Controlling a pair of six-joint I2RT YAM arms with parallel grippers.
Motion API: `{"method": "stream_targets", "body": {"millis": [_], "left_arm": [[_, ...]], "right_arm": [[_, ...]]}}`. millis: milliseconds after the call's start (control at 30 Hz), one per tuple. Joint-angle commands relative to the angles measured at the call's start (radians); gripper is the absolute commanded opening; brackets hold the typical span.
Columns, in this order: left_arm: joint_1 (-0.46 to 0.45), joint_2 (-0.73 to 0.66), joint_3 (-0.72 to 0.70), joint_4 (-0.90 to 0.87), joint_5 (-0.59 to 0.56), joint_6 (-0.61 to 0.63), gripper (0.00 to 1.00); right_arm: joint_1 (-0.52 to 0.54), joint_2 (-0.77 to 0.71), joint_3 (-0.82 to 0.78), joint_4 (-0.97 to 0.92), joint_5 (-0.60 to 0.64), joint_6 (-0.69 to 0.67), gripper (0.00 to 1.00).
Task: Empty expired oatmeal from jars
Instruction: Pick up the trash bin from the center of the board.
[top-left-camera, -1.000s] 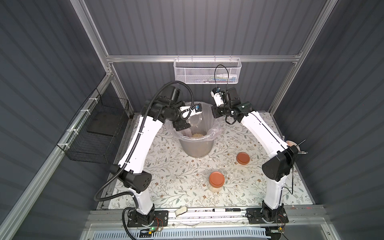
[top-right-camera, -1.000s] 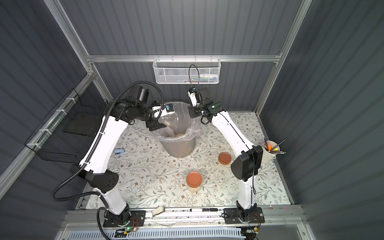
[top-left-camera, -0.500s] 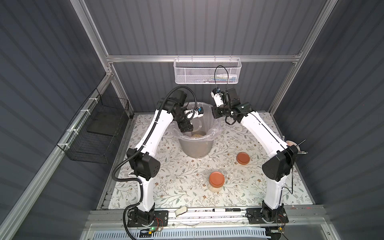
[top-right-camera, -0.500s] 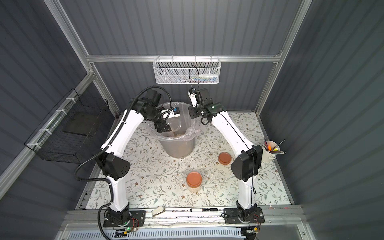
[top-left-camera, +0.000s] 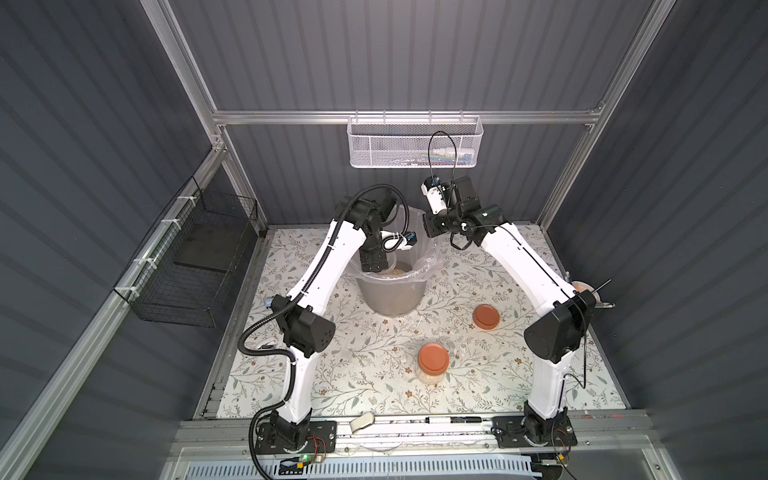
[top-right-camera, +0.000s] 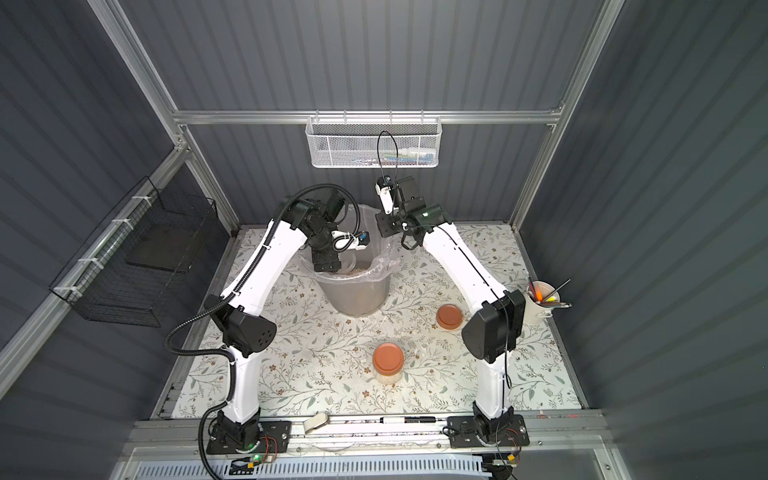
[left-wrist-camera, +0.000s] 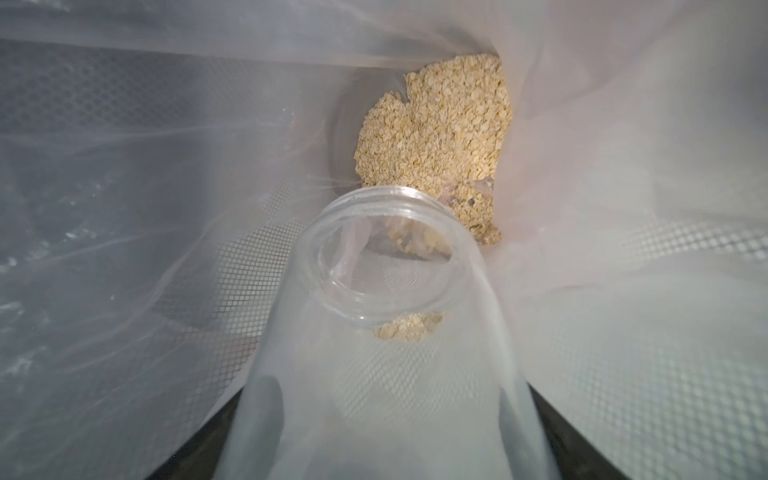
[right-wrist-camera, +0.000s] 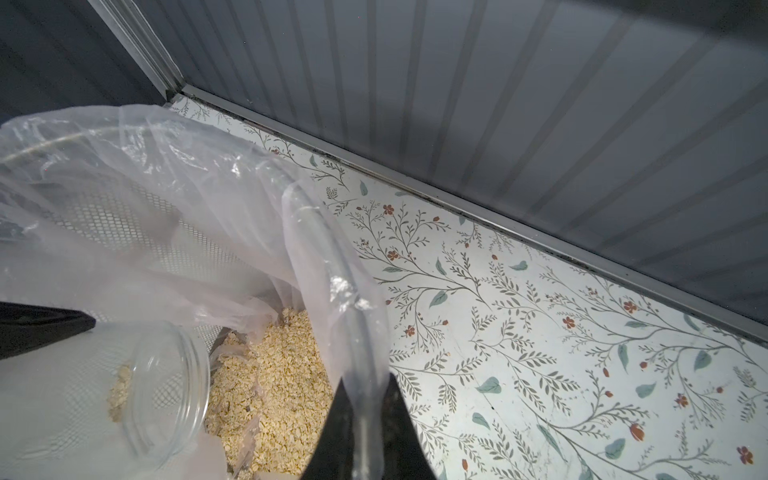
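My left gripper (left-wrist-camera: 386, 415) is shut on an open clear jar (left-wrist-camera: 386, 291), tipped mouth-down inside the grey lined bin (top-left-camera: 392, 299). A few flakes cling inside the jar's neck. A pile of oatmeal (left-wrist-camera: 436, 137) lies on the liner at the bin's bottom. In both top views the left gripper (top-left-camera: 376, 266) reaches down into the bin. My right gripper (right-wrist-camera: 365, 386) is shut on the clear liner (right-wrist-camera: 328, 266) at the bin's rim. A second jar (top-left-camera: 433, 361) with oatmeal and an orange lid stands upright toward the front of the table.
A loose orange lid (top-left-camera: 486, 316) lies flat on the floral tabletop right of the bin. A white cup with pens (top-right-camera: 540, 303) stands at the right edge. A wire basket (top-left-camera: 413, 141) hangs on the back wall and a black wire rack (top-left-camera: 195, 257) on the left wall.
The left arm has swung its elbow inward and pushed its gripper with the jar from the bin's left rim deeper into the bin. The right arm has stayed still.
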Motion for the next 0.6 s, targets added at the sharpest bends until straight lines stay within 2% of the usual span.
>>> {"method": "stream_targets", "body": {"millis": [0, 100, 233, 467, 567], "left_arm": [[-0.033, -0.061, 0.008, -0.010, -0.133, 0.117, 0.00], [-0.054, -0.061, 0.007, 0.020, -0.198, 0.181, 0.00], [-0.056, -0.058, -0.025, 0.036, -0.220, 0.200, 0.00], [-0.056, -0.086, -0.032, 0.036, -0.237, 0.233, 0.00], [-0.070, -0.111, -0.033, 0.049, -0.288, 0.266, 0.00]], "right_arm": [[0.004, -0.019, 0.016, 0.005, -0.048, -0.043, 0.03], [0.006, -0.044, -0.004, 0.014, -0.062, -0.080, 0.03], [0.026, -0.094, -0.022, 0.078, 0.020, -0.103, 0.03], [0.101, -0.087, 0.086, 0.069, 0.170, -0.243, 0.03], [0.123, -0.090, 0.094, 0.082, 0.212, -0.281, 0.03]]}}
